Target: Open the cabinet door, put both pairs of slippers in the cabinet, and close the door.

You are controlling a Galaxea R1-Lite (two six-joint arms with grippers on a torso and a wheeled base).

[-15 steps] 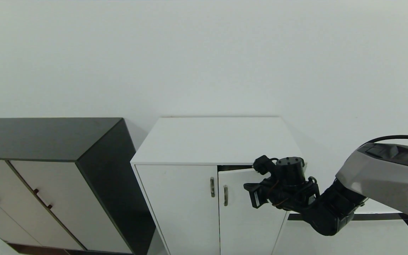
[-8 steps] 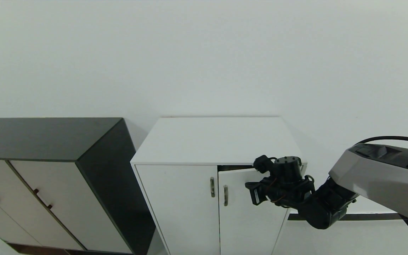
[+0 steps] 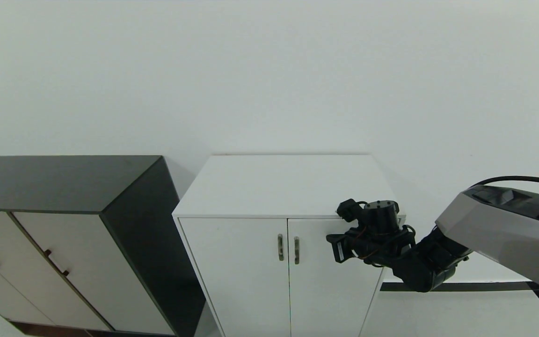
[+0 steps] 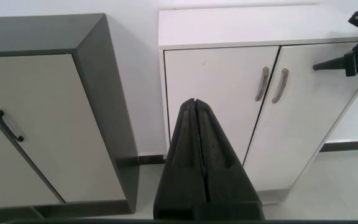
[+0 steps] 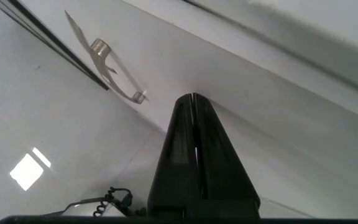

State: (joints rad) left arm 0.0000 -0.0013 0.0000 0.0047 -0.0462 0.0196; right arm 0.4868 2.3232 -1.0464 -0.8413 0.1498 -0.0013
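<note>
The cabinet (image 3: pixel 283 187) is white and stands against the wall (image 3: pixel 269 70), in the middle of the scene. Its right door (image 3: pixel 330 285) is shut, flush with the left door (image 3: pixel 236 276), and the two slim metal handles (image 3: pixel 296 250) hang side by side at the seam where the doors meet.

The right gripper (image 5: pixel 194 99) is at the face of the right door, high up near its top edge and to the right of the handles. Its fingers are pressed together with no gap between them, and they grip nothing. The tip sits right at the door's surface — whether it actually touches cannot be told. The right arm comes in from the near right, angled left toward the cabinet.

The left gripper (image 4: pixel 196 106) is closed too, its two fingers tight against each other. It hangs well short of the furniture, on the near side, pointing roughly at the gap between the two units.

A dark cabinet (image 3: pixel 63 182) stands just left of the white one — black top and side, pale doors with small dark pulls, all shut. The floor (image 3: pixel 438 313) is pale and glossy, and a dark skirting (image 3: pixel 484 286) runs along the foot of the wall on the right.
</note>
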